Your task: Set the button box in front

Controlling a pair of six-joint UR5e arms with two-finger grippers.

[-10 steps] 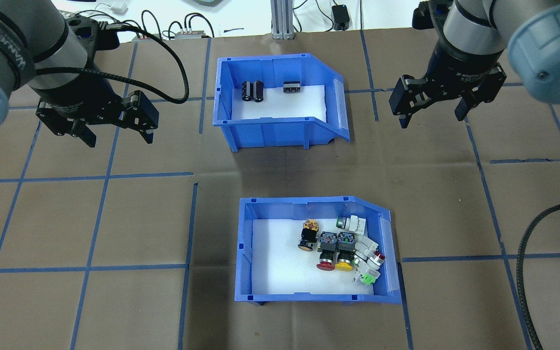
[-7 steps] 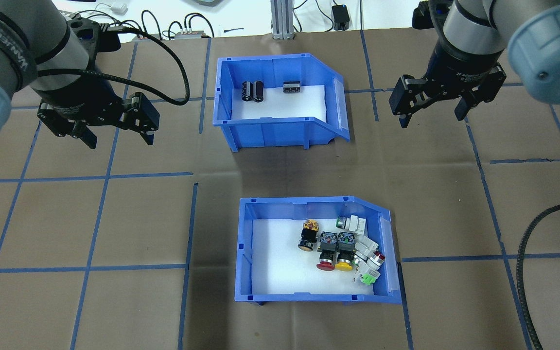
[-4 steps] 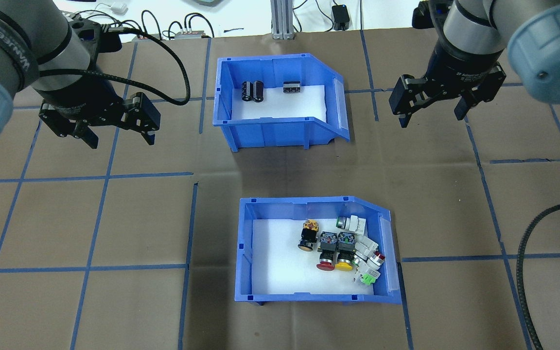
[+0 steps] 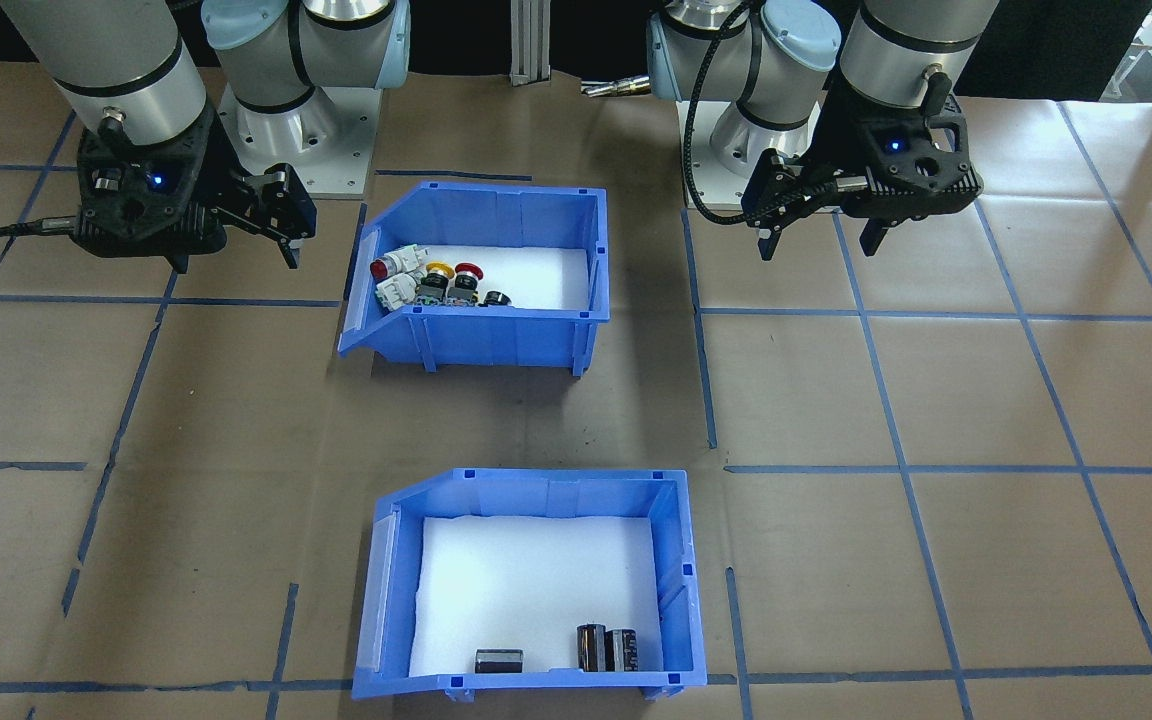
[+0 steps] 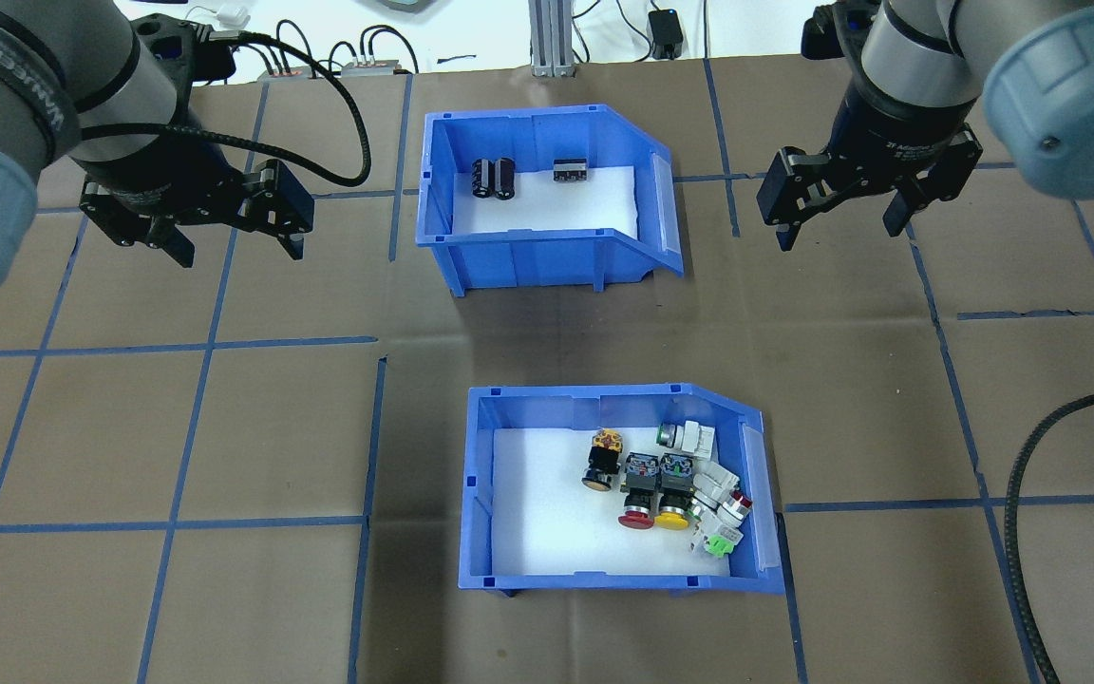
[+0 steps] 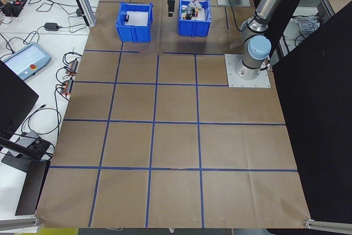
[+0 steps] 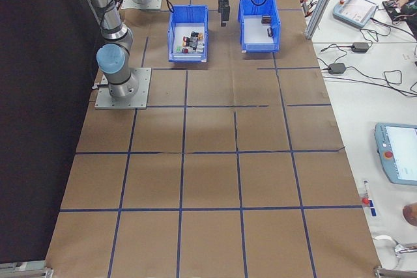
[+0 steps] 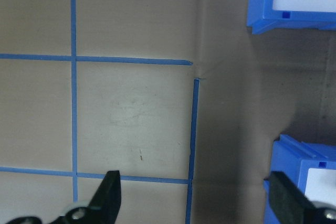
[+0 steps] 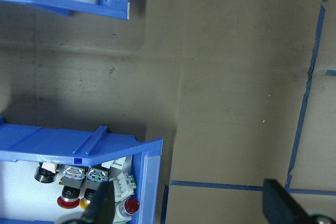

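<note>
The button box [image 5: 479, 494], a blue bin with a white foam liner, holds several push-button switches [image 5: 666, 480] with red, yellow and black caps. It stands on the table on the robot's side of the other bin and shows again in the front view as the button box [image 4: 481, 340]. My left gripper [image 5: 236, 249] hangs open and empty to the left of the far bin. My right gripper [image 5: 837, 233] hangs open and empty to that bin's right. The right wrist view shows the button box [image 9: 79, 145] at lower left, and the left wrist view shows a corner of the button box [image 8: 296, 169].
A second blue bin [image 5: 528, 256] with a few dark cylinders [image 5: 495, 178] stands farther from the robot, straight beyond the button box. Blue tape lines grid the brown table cover. An aluminium post [image 5: 552, 38] and cables lie along the far edge. A black cable [image 5: 1017, 494] loops at right.
My left gripper has drifted a little away from the robot and stays open. The right gripper has barely shifted. Neither bin has moved.
</note>
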